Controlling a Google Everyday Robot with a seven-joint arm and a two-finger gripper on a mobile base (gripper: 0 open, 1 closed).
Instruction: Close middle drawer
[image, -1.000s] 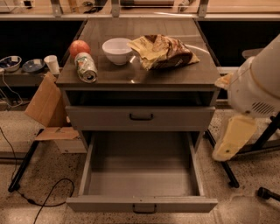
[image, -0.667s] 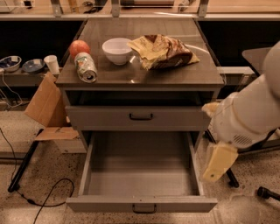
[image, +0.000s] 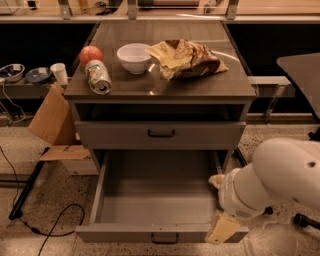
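Hanging low at the near right, the gripper (image: 222, 229) overlaps the right end of the front panel of the middle drawer (image: 155, 195). Contact with the panel cannot be confirmed. The gripper is open. The white arm (image: 272, 180) behind it enters from the right edge and lies over the drawer's right wall.

The middle drawer is pulled well out toward the near side. Its grey tray is bare, and its front panel, with a small dark handle at centre, is near the bottom edge of the view.

The top drawer (image: 125, 135) above it is pushed in, with a black handle at the centre of its front.

On the cabinet (image: 210, 85) top:
- An apple (image: 91, 54) is at far left.
- A can (image: 98, 76) lies on its side just near of the apple.
- A white bowl (image: 134, 57) stands upright to the right of the apple.
- A crumpled bag (image: 187, 59) is just right of the bowl.

To the cabinet's left, a cardboard box (image: 52, 120) leans open on the floor (image: 30, 145). A white cup (image: 60, 73) stands farther back. A dark cable (image: 55, 225) curls at near left.
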